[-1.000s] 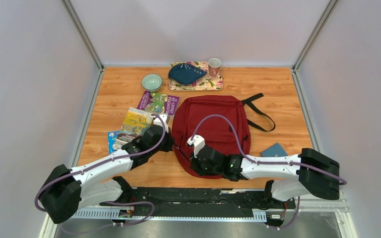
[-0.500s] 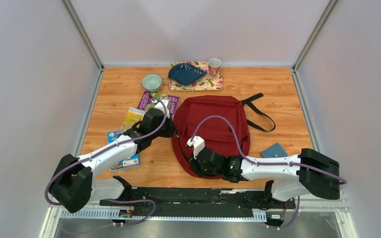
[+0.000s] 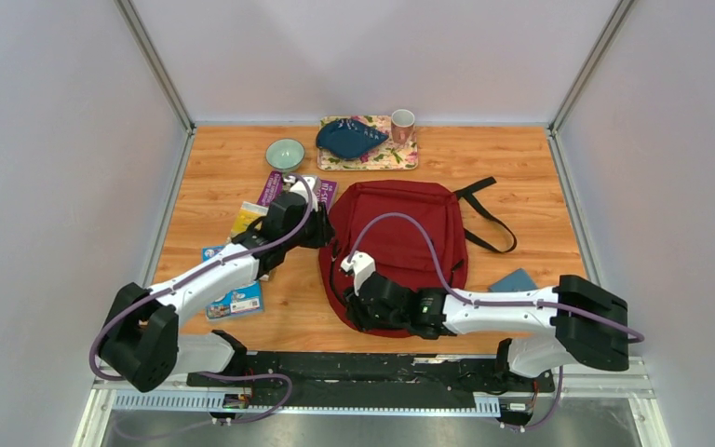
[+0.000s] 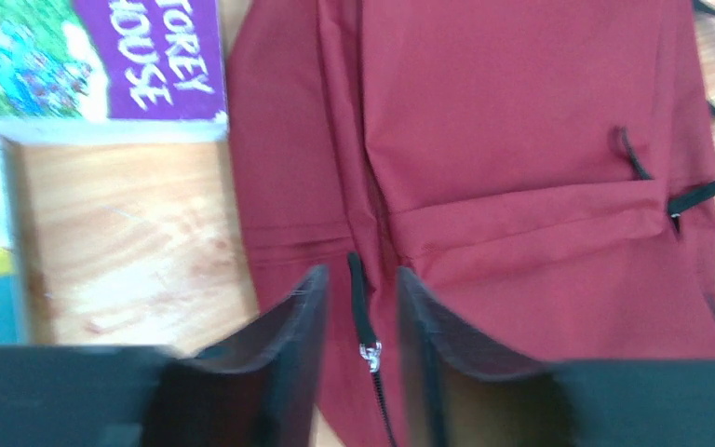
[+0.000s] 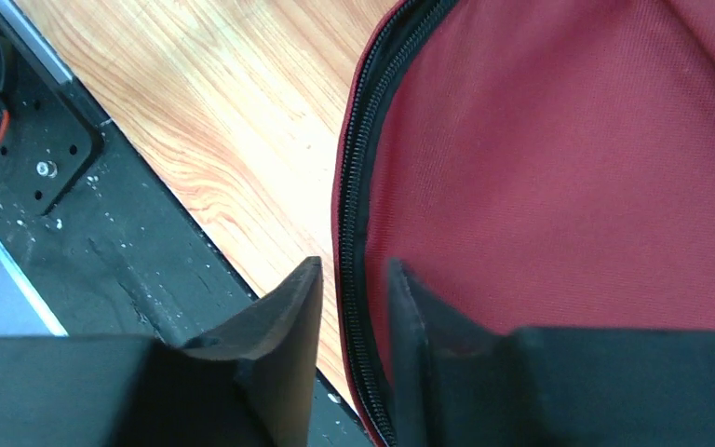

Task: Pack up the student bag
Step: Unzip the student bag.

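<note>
The dark red student bag (image 3: 400,223) lies flat mid-table, with black straps (image 3: 486,216) off to its right. My left gripper (image 3: 322,233) is at its left edge. In the left wrist view that gripper (image 4: 356,307) is open, its jaws on either side of the black zipper pull (image 4: 363,317) without closing on it. My right gripper (image 3: 348,305) is at the bag's near-left corner. In the right wrist view it (image 5: 354,279) is open and straddles the black zipper trim (image 5: 352,233) along the bag's edge (image 5: 559,168).
Several books lie left of the bag: a purple one (image 3: 276,186) (image 4: 149,56), a yellow one (image 3: 246,220), and a blue one (image 3: 235,300). A small blue wallet (image 3: 514,281) lies right of it. A green bowl (image 3: 285,154) and a floral tray (image 3: 400,158) with a blue dish (image 3: 348,138) and cup (image 3: 402,124) stand at the back.
My left arm has reached farther away along the bag's left edge. My right gripper has shifted slightly left, and the bag and its straps have shifted a little.
</note>
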Controlling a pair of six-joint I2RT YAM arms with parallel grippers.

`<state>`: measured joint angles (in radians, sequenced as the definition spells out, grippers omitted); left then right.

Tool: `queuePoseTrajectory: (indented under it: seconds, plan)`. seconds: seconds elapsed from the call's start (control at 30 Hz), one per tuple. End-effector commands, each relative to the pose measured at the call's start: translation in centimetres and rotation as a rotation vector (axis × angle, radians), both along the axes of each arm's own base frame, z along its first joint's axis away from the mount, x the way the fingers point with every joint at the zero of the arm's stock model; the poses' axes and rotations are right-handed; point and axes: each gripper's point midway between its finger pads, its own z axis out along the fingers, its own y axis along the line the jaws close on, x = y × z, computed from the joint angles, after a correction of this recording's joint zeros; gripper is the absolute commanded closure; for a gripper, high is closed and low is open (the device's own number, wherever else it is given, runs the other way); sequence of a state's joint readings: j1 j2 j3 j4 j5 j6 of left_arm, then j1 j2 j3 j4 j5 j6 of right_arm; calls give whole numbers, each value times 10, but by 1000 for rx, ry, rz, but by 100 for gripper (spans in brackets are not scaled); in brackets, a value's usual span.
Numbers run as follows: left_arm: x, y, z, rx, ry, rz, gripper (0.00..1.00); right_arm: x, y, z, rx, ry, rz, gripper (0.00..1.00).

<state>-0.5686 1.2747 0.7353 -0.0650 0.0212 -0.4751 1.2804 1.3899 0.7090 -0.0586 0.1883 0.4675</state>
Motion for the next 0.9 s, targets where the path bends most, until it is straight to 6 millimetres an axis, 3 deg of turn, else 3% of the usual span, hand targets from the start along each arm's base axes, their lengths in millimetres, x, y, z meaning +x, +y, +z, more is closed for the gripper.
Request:
queuePoseTrajectory:
  seconds: [0.0,0.07,0.2,0.37,0.5,0.57,0.6,0.67,0.7,0.87]
  plan:
    - [15,14,31,3,-96,61,49,8,-4,16,-1,-15,-39,57]
    - [9,25,32,12,-95,86,32,11,-10,32,37,-27,-61,43]
    - [3,47,37,36,-106,137,17,16,-29,59,86,-50,-98,34]
    - [-1,86,44,97,-109,228,14,25,-49,96,203,-77,-164,27]
    - [0,124,50,121,-109,321,14,44,-58,113,283,-9,-256,24]
    - [1,149,52,120,-97,394,14,40,-52,116,318,75,-221,24]
    - [0,155,52,111,-92,402,14,49,-50,121,332,95,-235,24]
    - [0,167,51,109,-80,431,14,46,-41,127,361,145,-201,24]
    - [1,181,51,102,-72,471,14,51,-36,138,388,143,-205,24]
    - [6,210,38,43,5,540,14,64,8,154,446,245,-179,25]
